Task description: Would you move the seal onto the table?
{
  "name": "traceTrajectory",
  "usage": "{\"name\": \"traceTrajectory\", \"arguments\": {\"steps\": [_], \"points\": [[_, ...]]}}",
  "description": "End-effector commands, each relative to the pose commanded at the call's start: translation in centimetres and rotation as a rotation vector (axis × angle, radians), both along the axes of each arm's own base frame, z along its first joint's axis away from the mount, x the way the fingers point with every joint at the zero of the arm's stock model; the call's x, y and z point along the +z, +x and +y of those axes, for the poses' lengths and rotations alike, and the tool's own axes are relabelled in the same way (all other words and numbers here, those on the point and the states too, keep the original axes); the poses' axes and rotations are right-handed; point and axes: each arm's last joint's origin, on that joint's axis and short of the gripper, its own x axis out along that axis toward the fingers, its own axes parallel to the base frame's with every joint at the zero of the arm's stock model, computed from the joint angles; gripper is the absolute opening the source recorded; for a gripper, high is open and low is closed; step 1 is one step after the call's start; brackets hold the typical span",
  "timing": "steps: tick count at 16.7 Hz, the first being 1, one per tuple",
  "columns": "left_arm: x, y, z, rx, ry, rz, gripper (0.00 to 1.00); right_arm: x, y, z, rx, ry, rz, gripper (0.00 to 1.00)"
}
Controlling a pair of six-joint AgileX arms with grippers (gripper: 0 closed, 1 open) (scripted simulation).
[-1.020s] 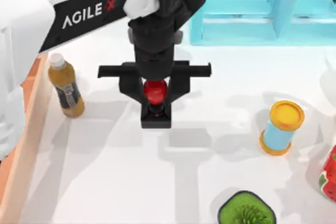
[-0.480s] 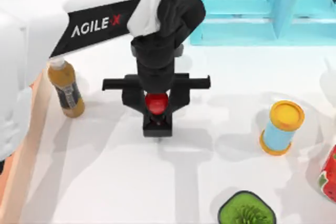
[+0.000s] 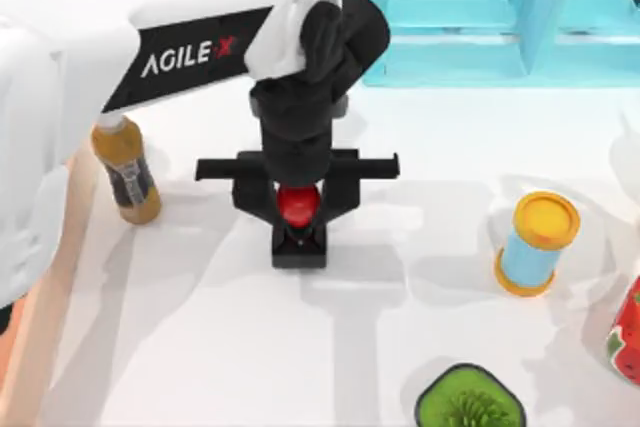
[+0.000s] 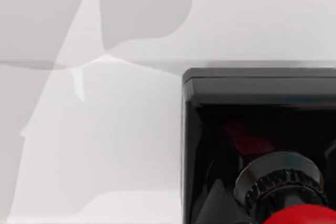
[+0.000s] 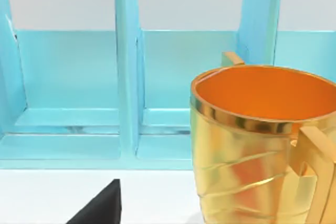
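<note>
Here our left gripper is clamped on the seal's red knob, holding it upright directly below our fingers, its black base just at the table, left of centre; a straight release should suffice.

Left arm: glossy white shell, black side panel lettered "AGILE X" in white (the X is red). Black rounded wrist housing below it. Left gripper all black: wide flat crossbar, two angled fingers beneath. Right wrist view shows one black wedge-shaped corner of hardware.
</note>
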Motion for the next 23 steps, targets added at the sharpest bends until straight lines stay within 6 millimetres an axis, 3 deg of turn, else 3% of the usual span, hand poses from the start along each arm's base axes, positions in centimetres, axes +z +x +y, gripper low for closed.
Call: {"name": "traceTrajectory", "arguments": {"steps": [10, 20, 23], "points": [[0.0, 0.0, 0.0, 0.0, 0.0, 0.0, 0.98, 0.0, 0.0, 0.0, 0.0, 0.0, 0.0, 1.0], [0.0, 0.0, 0.0, 0.001, 0.0, 0.0, 1.0, 0.0, 0.0, 0.0, 0.0, 0.0, 0.0, 1.0], [1.2, 0.4, -0.3, 0.005, 0.009, 0.01, 1.0, 0.0, 0.0, 0.0, 0.0, 0.0, 0.0, 1.0]]}}
